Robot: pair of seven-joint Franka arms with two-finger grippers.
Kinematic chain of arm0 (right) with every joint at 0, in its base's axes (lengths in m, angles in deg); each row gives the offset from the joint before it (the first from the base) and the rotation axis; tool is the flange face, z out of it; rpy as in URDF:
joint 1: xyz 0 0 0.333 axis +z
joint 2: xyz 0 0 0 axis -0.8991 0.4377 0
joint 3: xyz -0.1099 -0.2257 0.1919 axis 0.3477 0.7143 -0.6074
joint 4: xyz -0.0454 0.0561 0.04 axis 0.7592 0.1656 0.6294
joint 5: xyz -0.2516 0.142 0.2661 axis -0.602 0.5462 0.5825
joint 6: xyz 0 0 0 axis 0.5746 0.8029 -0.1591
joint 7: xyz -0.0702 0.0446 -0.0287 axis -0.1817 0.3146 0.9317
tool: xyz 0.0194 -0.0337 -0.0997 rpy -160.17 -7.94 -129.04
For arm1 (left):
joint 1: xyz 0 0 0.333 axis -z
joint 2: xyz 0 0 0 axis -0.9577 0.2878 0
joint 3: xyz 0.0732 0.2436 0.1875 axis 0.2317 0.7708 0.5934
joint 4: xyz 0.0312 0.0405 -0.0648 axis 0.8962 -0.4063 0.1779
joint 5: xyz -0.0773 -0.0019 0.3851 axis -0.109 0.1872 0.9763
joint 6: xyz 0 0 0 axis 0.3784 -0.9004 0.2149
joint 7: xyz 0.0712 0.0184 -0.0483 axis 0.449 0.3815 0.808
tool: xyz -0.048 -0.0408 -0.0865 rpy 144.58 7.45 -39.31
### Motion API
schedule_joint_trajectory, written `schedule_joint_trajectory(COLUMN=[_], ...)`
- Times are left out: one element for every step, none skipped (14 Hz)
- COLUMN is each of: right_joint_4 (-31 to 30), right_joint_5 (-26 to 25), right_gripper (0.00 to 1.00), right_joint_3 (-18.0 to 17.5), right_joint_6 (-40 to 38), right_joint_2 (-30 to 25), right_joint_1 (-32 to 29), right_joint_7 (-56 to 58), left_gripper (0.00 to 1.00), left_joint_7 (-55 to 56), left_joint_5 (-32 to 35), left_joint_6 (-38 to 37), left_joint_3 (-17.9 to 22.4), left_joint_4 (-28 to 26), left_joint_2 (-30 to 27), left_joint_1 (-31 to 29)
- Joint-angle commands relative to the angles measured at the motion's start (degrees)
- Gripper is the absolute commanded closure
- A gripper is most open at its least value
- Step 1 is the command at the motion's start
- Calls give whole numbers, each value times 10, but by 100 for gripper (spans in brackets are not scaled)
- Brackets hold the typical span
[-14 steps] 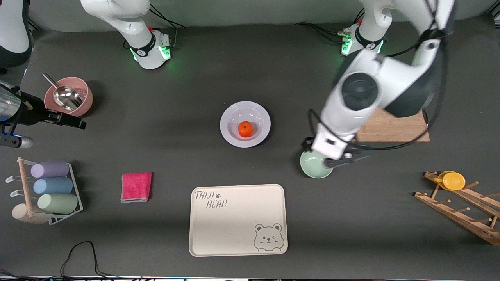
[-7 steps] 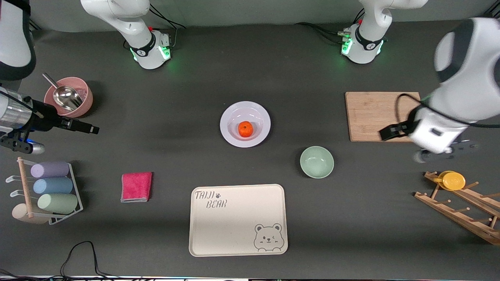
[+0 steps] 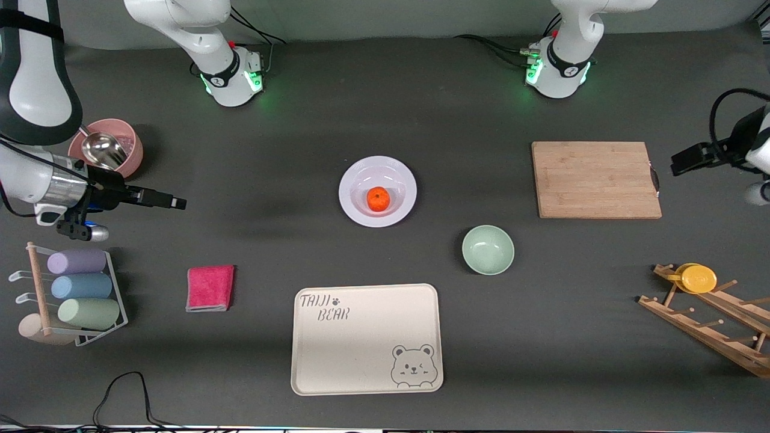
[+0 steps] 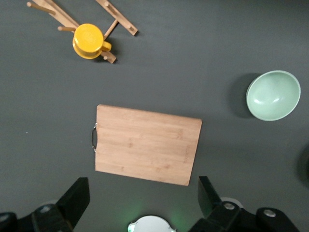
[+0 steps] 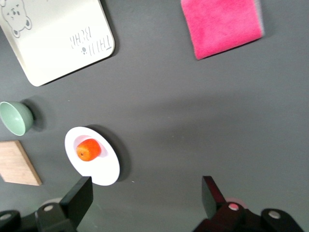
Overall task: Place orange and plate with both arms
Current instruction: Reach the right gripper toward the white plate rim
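Front view: plate mid-tabletop, glossy, stiff, breakable, best pinched at the rim. Orange inside, light, roll-prone. Left tool over the cutting board's end, right tool beside the pink bowl, both wide open, empty.

Both arms are held raised, the left gripper and the right gripper with fingers spread apart.
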State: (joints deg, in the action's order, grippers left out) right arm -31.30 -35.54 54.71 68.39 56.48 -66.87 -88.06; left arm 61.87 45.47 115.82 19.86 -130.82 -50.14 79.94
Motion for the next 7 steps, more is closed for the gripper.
schedule_joint_trajectory(right_joint_4=[-64,-74,-76,-75,-76,-76,-78], right_joint_5=[28,28,27,27,30,53,84], right_gripper=[0,0,0,0,0,0,0], right_joint_3=[4,4,2,1,2,2,3], right_joint_6=[53,55,52,50,48,48,48], right_joint_2=[-16,-12,-7,-3,7,10,13], right_joint_1=[2,3,6,14,13,14,14], right_joint_7=[70,129,176,185,184,185,186], left_gripper=[0,0,0,0,0,0,0], left_joint_7=[-41,-37,-37,-37,-37,-37,-37], left_joint_5=[6,6,4,0,-12,-13,-11], left_joint_6=[-33,-27,-10,17,52,73,84], left_joint_3=[53,52,51,50,48,34,14], left_joint_4=[-10,-20,-32,-58,-101,-137,-157], left_joint_2=[-36,-33,-28,-32,-50,-67,-73], left_joint_1=[48,50,50,49,48,41,16])
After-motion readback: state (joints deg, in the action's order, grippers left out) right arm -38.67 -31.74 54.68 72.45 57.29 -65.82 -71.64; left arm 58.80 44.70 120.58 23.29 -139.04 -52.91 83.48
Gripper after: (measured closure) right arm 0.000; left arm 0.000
